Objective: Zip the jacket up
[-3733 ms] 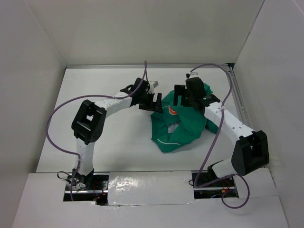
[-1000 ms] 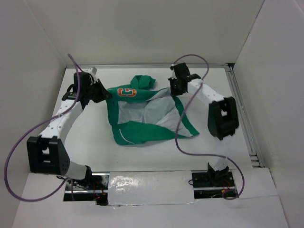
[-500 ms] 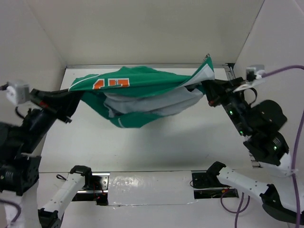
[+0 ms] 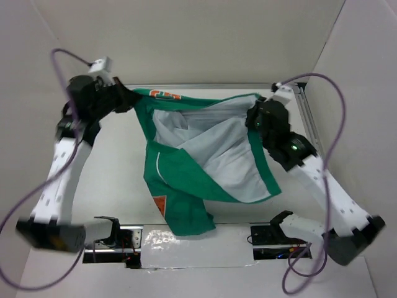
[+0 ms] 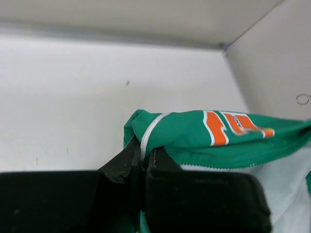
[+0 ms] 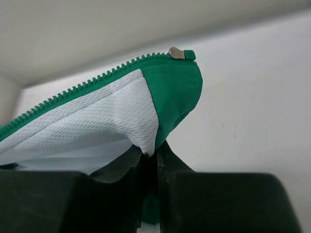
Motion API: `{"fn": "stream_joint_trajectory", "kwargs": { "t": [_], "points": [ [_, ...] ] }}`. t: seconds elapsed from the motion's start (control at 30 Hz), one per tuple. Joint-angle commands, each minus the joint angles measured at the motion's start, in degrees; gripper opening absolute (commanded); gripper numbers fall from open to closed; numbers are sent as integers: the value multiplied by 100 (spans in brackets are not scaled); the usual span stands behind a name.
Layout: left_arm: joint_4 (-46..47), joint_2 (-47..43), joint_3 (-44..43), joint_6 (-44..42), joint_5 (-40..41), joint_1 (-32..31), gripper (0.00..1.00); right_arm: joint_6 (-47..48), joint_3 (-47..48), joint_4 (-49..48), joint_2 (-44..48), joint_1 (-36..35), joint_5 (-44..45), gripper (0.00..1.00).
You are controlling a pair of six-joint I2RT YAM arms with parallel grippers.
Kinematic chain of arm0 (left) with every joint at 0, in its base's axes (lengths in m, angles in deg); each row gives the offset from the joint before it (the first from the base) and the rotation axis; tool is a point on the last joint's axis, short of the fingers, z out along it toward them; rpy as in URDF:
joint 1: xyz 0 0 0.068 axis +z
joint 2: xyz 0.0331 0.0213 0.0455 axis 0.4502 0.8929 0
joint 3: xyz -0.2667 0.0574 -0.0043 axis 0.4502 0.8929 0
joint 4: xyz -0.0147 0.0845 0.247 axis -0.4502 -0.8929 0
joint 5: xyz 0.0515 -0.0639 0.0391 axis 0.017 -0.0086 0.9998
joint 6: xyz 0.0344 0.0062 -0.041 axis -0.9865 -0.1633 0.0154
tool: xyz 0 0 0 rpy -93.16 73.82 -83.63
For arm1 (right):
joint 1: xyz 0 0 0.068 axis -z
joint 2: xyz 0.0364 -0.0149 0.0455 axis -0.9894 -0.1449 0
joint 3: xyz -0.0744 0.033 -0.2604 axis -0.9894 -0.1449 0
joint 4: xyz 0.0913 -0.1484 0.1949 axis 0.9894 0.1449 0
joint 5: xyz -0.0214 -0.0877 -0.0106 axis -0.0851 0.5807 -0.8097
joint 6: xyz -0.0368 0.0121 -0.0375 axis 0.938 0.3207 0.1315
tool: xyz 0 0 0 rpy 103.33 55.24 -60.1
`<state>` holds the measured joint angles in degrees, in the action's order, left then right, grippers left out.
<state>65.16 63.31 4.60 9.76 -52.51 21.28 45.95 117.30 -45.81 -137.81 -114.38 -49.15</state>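
The green jacket (image 4: 180, 177) hangs spread between both arms, its white lining (image 4: 214, 149) facing up and one end drooping toward the near edge. My left gripper (image 4: 128, 100) is shut on the jacket's far-left corner. In the left wrist view its jaws (image 5: 146, 154) pinch green fabric (image 5: 184, 133) with white piping, beside orange lettering (image 5: 228, 127). My right gripper (image 4: 253, 118) holds the far-right corner. In the right wrist view its jaws (image 6: 151, 154) pinch the corner (image 6: 175, 92) below the zipper teeth (image 6: 97, 82) and a metal end piece (image 6: 176, 52).
White walls close in the white table (image 4: 111, 186) on three sides. A metal rail (image 4: 312, 127) runs along the right edge. Purple cables (image 4: 338, 124) loop off both arms. The arm bases (image 4: 118, 234) sit in slots at the near edge.
The jacket, crumpled on the table earlier, was lifted and stretched between both grippers. Since half a second ago it has swung so the lining faces up and its lower end hangs nearer.
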Motion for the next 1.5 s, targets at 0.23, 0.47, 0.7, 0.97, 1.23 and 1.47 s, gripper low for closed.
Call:
{"fn": "stream_joint_trajectory", "kwargs": {
  "t": [0.23, 0.47, 0.7, 0.97, 1.23, 1.47],
  "points": [
    [-198, 3212, -627, 525, 89, 530, 99, -1073, -1409, 495, -1023, 924, 465, 100],
    [-29, 2413, 556, 437, -526, 347, 99, -191, -1288, -683, -1425, 1425, -1591, 100],
    [357, 1806, 2473, 876, -1123, -550, 99, 456, 204, -674, -3156, 1680, -2349, 100],
    [612, 2252, 3328, 1140, -1080, -1324, 99, 811, 2401, 150, -5687, 1540, -3203, 99],
    [59, 4808, 1073, 1202, -27, -632, 99, 442, 1546, 91, -5840, 1461, -3142, 95],
    [-1066, 7689, -3694, 754, -218, -217, 99, -313, -1451, -525, -3875, 926, -2888, 93]
  ]
}}
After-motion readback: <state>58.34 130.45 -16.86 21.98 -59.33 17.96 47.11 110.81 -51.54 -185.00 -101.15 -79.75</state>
